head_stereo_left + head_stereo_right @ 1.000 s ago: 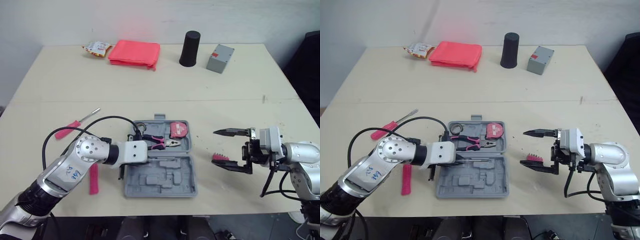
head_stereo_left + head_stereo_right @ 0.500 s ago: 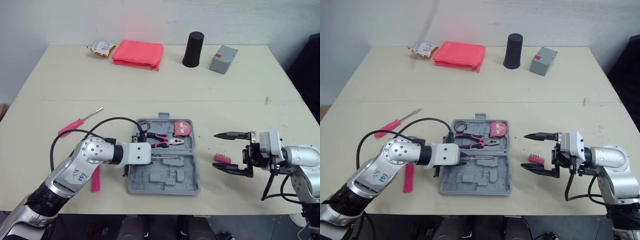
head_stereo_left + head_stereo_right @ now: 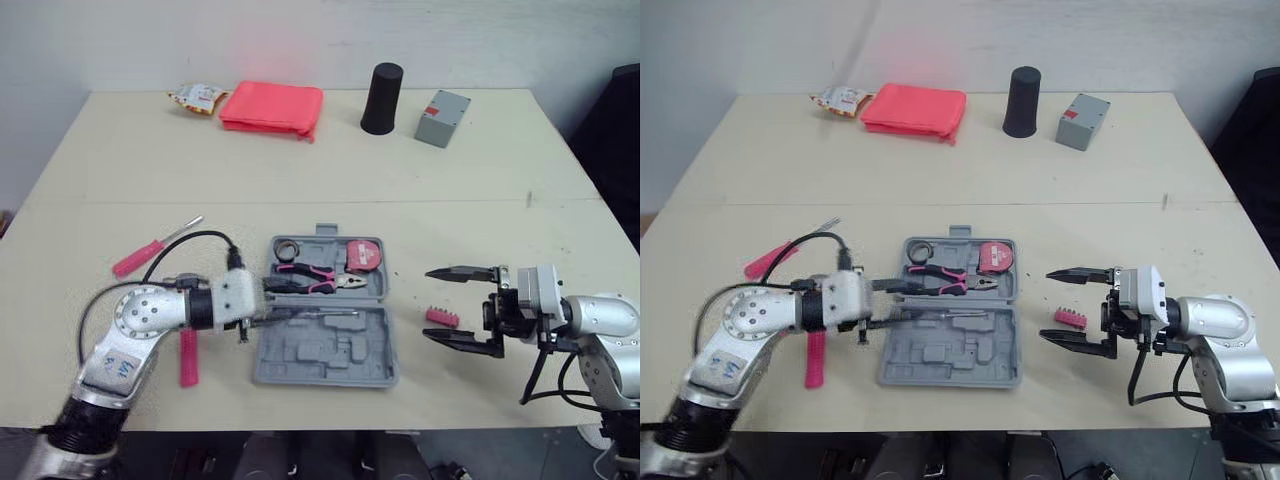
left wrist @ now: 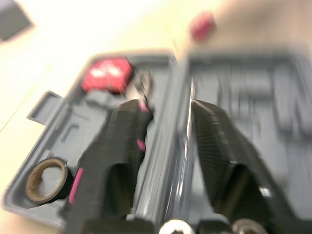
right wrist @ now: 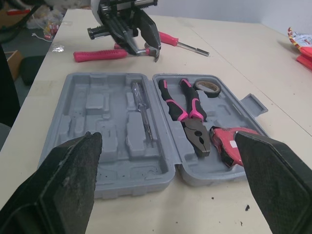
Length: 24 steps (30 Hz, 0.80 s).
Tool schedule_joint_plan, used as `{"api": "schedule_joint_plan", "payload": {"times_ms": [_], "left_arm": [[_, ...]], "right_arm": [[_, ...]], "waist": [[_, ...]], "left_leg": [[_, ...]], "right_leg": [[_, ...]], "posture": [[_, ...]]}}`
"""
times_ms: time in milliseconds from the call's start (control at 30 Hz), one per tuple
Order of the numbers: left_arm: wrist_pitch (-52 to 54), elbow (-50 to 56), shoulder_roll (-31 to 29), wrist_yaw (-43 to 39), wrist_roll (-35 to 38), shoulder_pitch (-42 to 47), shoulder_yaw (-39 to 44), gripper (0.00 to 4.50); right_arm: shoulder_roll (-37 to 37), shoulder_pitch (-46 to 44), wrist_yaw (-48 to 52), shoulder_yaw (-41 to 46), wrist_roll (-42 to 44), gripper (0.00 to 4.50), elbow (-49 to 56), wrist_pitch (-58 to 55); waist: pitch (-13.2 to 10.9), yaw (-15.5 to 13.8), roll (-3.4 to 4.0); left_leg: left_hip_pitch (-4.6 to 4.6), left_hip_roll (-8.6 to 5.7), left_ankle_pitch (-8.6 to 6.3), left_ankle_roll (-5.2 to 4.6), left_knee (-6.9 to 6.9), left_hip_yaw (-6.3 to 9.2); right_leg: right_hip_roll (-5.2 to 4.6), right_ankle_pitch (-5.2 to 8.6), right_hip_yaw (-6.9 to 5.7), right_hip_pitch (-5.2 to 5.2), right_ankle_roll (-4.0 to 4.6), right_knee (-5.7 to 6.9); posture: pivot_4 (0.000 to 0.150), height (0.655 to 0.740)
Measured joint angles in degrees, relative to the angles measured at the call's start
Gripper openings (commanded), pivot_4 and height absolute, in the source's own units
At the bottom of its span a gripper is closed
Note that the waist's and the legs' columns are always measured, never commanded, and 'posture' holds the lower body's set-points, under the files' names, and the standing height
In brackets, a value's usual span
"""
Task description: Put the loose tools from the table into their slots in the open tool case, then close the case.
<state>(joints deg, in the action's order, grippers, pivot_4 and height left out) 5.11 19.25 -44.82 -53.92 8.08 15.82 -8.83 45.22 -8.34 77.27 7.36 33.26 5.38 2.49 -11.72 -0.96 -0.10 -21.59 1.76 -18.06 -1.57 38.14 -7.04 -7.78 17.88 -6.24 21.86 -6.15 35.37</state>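
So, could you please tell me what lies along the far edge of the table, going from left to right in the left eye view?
The snack packet → red pouch → black cylinder → grey box.

Head pair high above the table, one wrist camera riding behind each hand.

The two eye views looked forward and down from the head over the whole table (image 3: 400,180). They were set slightly apart sideways and took in almost the same scene, with the open tool case (image 3: 325,345) between the left hand (image 3: 268,302) and the right hand (image 3: 430,303). The left wrist view sat very near, looking along its own fingers (image 4: 107,161) straight into the case just ahead of that hand. The right wrist view looked low across the table from farther back, past its own fingers (image 5: 63,180), with the left hand beyond the case. All four views shared the case.
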Motion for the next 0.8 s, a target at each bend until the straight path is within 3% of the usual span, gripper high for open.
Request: {"api": "schedule_joint_plan", "payload": {"times_ms": [100,233,300,800], "left_arm": [[0.01,-2.01,7.77,0.62,8.98,-3.63,5.62,0.1],[2.63,-6.02,11.88,3.84,14.23,-5.46,7.16,0.1],[3.36,-7.96,14.65,3.94,11.62,-4.55,3.31,0.1],[1.61,-13.63,14.52,-0.08,4.04,0.14,-3.15,0.1]], "right_arm": [[-0.54,0.15,-0.16,-0.06,-0.13,4.5,0.05,0.01],[-1.0,0.36,-0.53,-0.1,-0.17,4.5,0.08,0.02],[-1.18,0.57,-0.99,-0.1,-0.45,4.5,0.33,0.01],[-1.93,1.56,-3.15,-0.12,-1.25,4.5,1.41,-0.05]], "waist": [[0.01,0.0,0.02],[-0.02,-0.39,-0.1],[-0.02,-0.34,-0.11],[-0.01,-0.32,-0.12]], "left_leg": [[0.04,0.01,-0.02,-0.04,0.1,0.03],[0.07,-0.04,0.0,-0.01,0.11,0.13],[0.08,-0.06,-0.02,-0.01,0.08,0.1],[0.13,-0.03,-0.02,0.01,0.07,0.09]], "right_leg": [[-0.23,-0.01,0.0,-0.1,-0.02,0.12],[-0.25,-0.01,-0.09,-0.16,-0.02,0.08],[-0.08,-0.01,-0.26,-0.17,-0.02,0.05],[-0.01,-0.01,-0.25,-0.18,-0.01,0.05]], "posture": [[0.15,0.74],[0.15,0.74],[0.15,0.74],[0.15,0.74]]}}
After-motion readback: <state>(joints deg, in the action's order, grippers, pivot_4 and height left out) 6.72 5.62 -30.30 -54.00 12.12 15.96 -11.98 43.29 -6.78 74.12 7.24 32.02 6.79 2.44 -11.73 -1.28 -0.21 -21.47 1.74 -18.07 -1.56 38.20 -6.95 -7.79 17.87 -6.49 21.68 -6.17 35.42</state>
